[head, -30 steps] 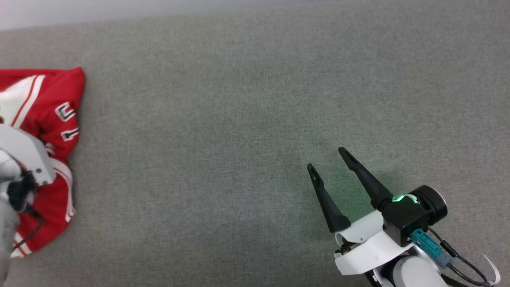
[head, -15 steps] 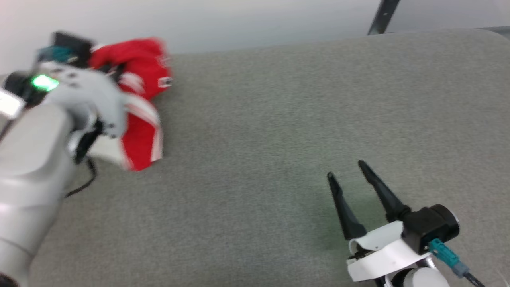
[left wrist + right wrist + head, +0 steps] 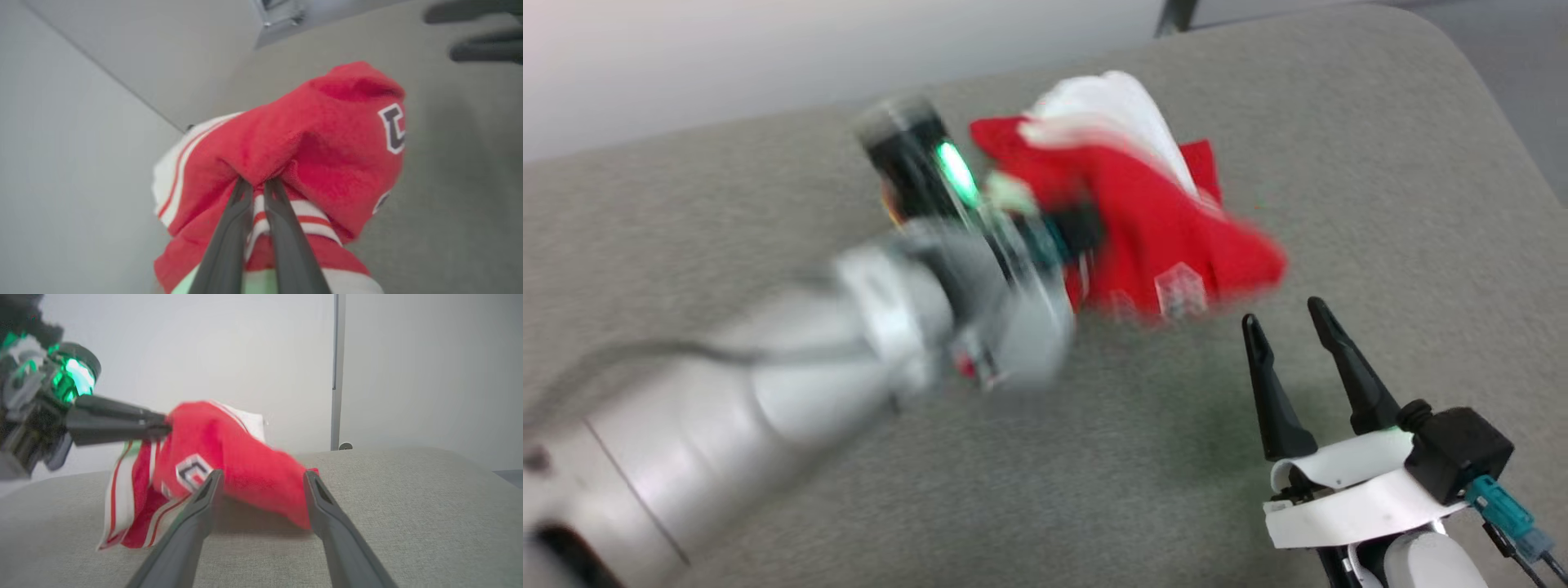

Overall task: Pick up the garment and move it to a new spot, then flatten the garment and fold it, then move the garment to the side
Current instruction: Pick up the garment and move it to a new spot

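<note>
The garment (image 3: 1152, 220), a bright red jersey with white panels and striped trim, hangs bunched above the grey surface, blurred by motion in the head view. My left gripper (image 3: 258, 185) is shut on a fold of the garment (image 3: 310, 147), its two dark fingers pinched close together in the cloth. From the right wrist view the left gripper's fingers (image 3: 118, 424) reach in from the left and grip the garment (image 3: 229, 457) at its top. My right gripper (image 3: 1292, 320) stands open at the lower right, just below the hanging cloth, with nothing between its fingers.
The grey fabric surface (image 3: 1029, 490) spreads under everything, with its rounded corner at the upper right. A pale wall (image 3: 204, 343) rises behind it, with a thin vertical post (image 3: 336, 371) near the surface's far edge.
The left arm has lifted the garment off the surface at the far left and swung it rightward, close to the right gripper. The head camera has shifted too. The right gripper stays open.
</note>
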